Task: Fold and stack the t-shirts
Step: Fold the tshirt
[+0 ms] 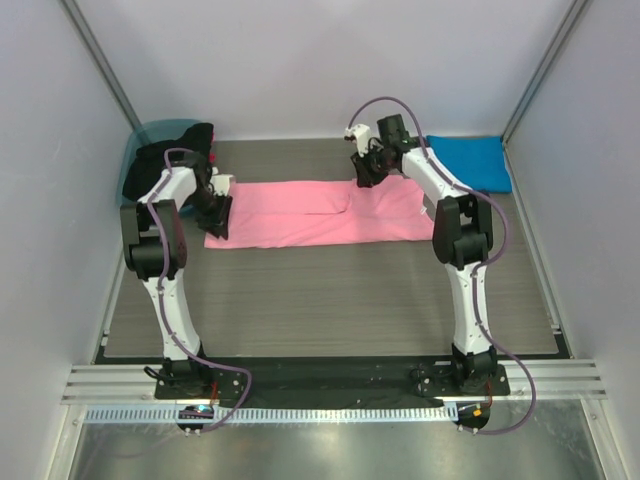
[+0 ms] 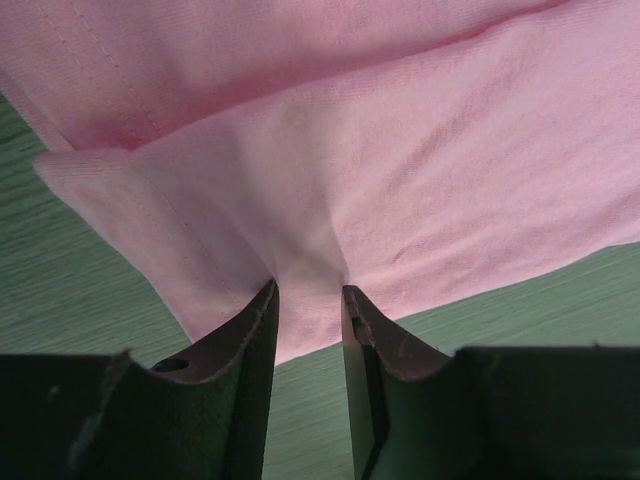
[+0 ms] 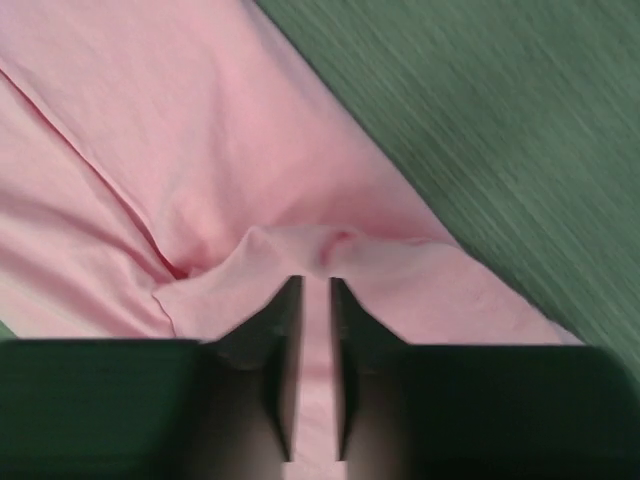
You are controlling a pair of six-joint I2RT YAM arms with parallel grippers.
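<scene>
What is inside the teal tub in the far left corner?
A dark cloth lies heaped over the teal tub, hanging past its rim. Anything beneath that cloth, deeper in the tub, is covered and cannot be seen.

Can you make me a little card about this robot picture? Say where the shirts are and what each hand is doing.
pink t-shirt: spread out across the middle of the table, running left to right
blue t-shirt: back right corner, apart from the pink one
left hand: open just above the pink t-shirt at its left end
right hand: opening above the pink t-shirt's far edge, right of the middle
teal tub: back left corner, with dark cloth in front
stacking: not yet done
</scene>
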